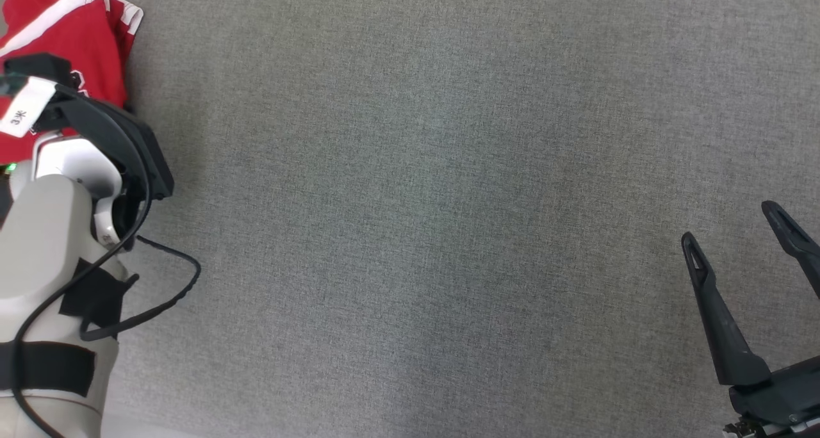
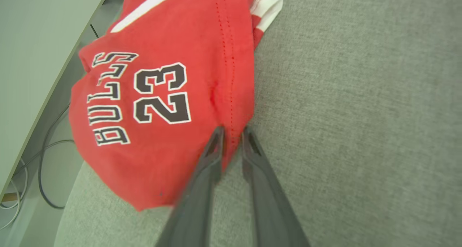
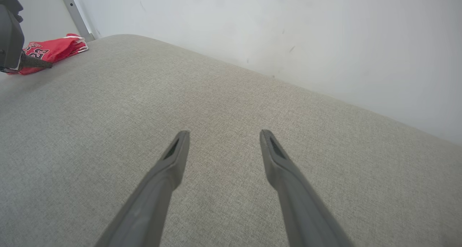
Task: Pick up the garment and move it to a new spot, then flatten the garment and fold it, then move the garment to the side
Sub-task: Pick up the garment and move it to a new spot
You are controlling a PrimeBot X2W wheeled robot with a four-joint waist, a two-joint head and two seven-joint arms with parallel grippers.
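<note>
Red garment (image 1: 70, 34) far from right claw (image 1: 729, 221)

In my head view, my left arm (image 1: 51, 246) hides part of the red garment (image 1: 70, 28), and the picture's edge cuts off more. My left gripper (image 2: 232, 131) looks blurry low down, so I can't tell if it pinches the garment.

Grey fabric surface (image 1: 448, 201) open mid-span; garment (image 1: 64, 28) blocks far-left corner.
</note>
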